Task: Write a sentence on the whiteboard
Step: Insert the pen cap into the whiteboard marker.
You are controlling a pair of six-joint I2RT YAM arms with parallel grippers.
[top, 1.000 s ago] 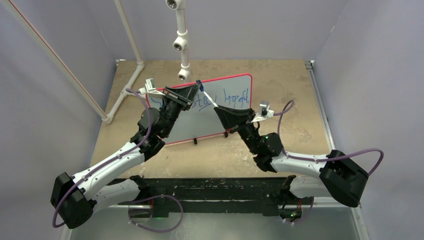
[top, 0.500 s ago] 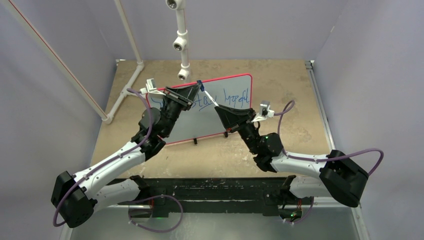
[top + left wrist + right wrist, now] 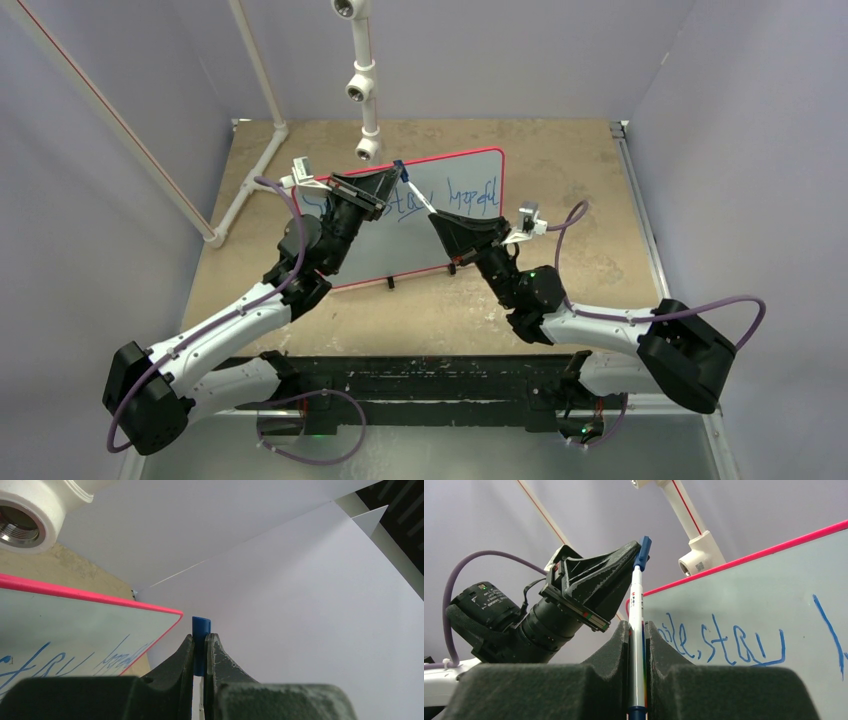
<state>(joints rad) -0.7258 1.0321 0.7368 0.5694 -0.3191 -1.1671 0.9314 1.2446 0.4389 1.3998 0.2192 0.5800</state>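
1. Meeting above the whiteboard, the two arms share one marker between them, over the far middle part of the board.
2. The right gripper is clamped narrowly on the marker's white barrel, which stands up between its dark fingers and leans away toward the other arm.
3. The left gripper is pinched tight on the blue cap at the marker's far end; from its wrist camera only the cap's top shows above the fingertips.
4. The whiteboard, red-framed, rests on the tan table toward its far side, turned slightly askew, with its small black feet along the near edge.
5. The sentence runs in blue handwriting along the board's far half, just under both grippers. It appears upright from the overhead camera, and the right wrist camera shows the word "stay" after a comma, with a stroke beneath it.
6. A white pipe with threaded fittings hangs over the board's far edge, just beyond the left gripper.
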